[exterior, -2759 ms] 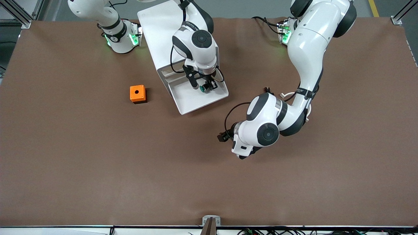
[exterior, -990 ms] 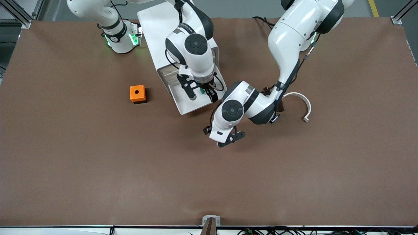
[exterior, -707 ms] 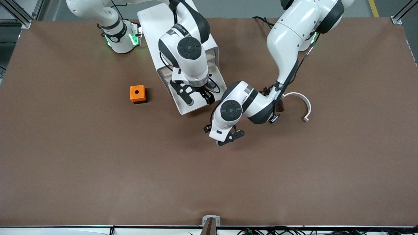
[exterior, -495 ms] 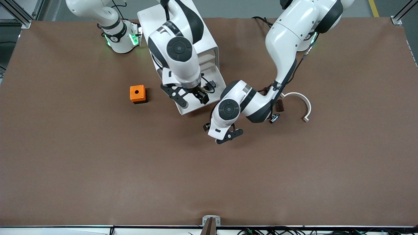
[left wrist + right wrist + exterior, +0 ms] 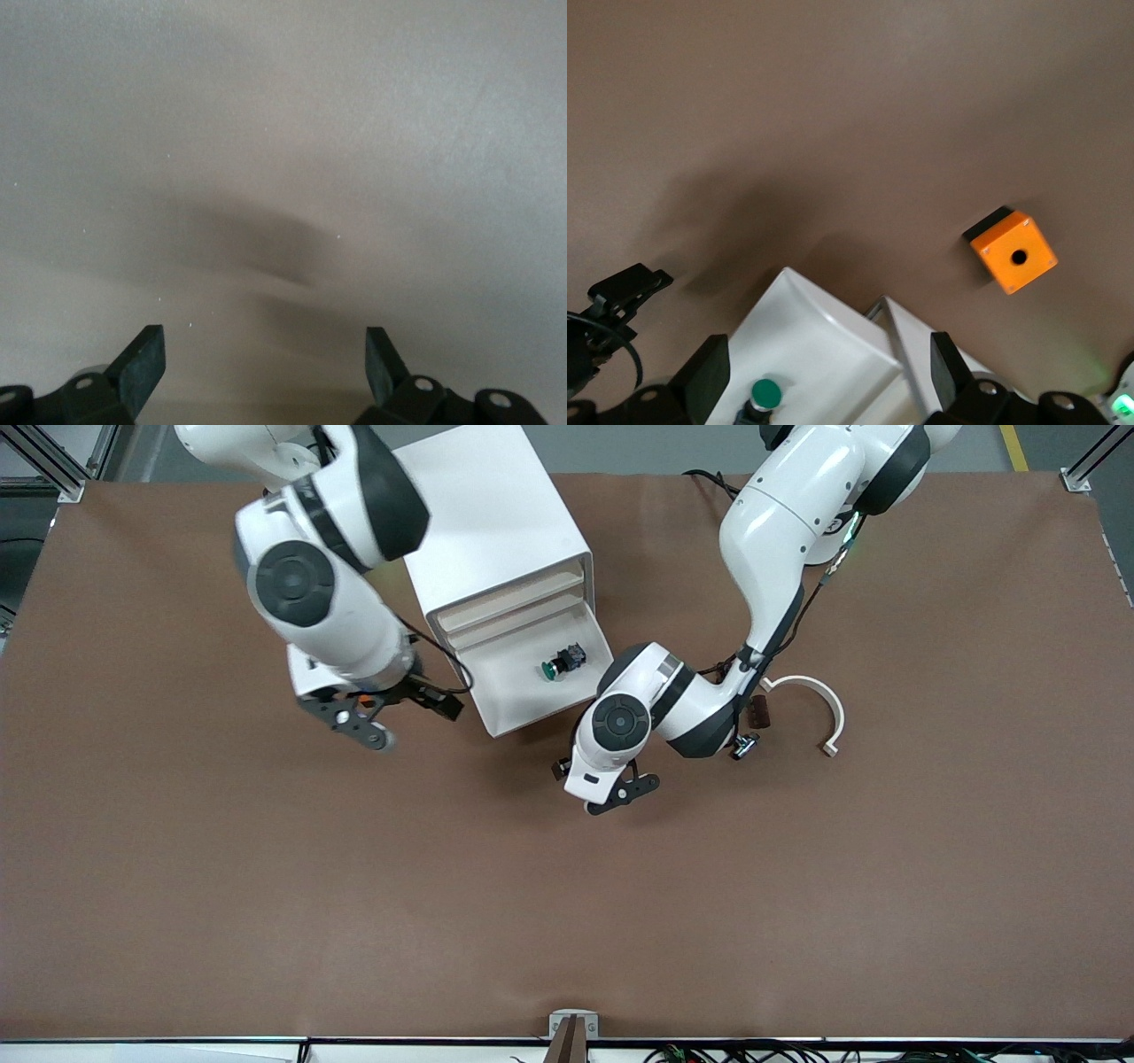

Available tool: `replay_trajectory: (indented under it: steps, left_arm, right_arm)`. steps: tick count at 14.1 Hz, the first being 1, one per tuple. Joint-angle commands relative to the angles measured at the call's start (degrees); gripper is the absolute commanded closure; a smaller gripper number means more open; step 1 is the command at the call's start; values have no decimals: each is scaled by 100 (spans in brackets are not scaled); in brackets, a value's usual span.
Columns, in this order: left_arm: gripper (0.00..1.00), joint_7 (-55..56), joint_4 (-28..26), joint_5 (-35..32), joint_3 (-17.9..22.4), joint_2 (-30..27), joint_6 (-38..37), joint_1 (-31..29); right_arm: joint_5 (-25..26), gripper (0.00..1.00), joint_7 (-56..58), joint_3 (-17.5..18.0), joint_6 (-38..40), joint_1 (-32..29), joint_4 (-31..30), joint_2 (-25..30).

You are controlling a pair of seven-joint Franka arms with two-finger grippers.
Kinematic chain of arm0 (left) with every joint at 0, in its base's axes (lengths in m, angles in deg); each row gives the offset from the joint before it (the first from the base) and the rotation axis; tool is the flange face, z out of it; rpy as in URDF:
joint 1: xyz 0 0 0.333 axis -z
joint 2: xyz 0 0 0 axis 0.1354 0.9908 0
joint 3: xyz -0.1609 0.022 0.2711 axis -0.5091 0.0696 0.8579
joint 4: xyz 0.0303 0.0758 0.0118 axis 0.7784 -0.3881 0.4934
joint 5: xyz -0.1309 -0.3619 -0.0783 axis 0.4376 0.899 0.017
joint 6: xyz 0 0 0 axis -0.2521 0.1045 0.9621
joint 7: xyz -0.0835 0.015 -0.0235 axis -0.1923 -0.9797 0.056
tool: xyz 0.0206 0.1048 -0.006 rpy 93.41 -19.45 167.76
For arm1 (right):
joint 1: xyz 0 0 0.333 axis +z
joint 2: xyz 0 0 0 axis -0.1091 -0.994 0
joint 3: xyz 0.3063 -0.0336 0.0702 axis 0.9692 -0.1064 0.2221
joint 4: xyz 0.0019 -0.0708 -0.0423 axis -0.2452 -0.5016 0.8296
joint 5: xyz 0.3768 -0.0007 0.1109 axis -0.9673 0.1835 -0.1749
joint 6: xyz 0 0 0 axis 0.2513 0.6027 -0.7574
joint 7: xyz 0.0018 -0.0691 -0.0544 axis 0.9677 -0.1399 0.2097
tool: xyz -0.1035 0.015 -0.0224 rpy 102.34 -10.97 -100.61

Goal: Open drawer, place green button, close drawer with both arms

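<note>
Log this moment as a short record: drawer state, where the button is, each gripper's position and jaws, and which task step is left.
drawer: pulled open from the white cabinet
button: lying in the open drawer, touched by neither gripper
right gripper: jaws open, empty, up over the table beside the drawer
left gripper: jaws open, empty, over bare table next to the drawer's front corner
orange box: on the table, visible in the right wrist view
white curved piece: on the table, toward the left arm's end
step left: close the drawer
</note>
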Motion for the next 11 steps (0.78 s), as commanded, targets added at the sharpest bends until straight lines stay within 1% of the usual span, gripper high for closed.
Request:
replay_trajectory:
  steps: [1, 3, 6, 9, 11]
  left_arm:
    - [1, 254, -473, -137, 23, -421, 80, 98]
    - [1, 412, -500, -128, 32, -466, 89, 221]
    - [1, 1071, -508, -154, 40, -501, 89, 414]
    - [1, 1081, -500, -163, 40, -457, 185, 546]
    - [1, 1064, -500, -163, 40, -448, 300, 643]
  right_arm:
    - [18, 0, 972, 116, 259, -565, -47, 261]
    - [18, 0, 1649, 116, 443, -934, -47, 366]
    - [26, 0, 2502, 107, 672, -1453, -47, 498]
    - [53, 0, 3302, 98, 909, -1927, -47, 560]
    - [280, 0, 3733, 98, 1058, -2148, -38, 604]
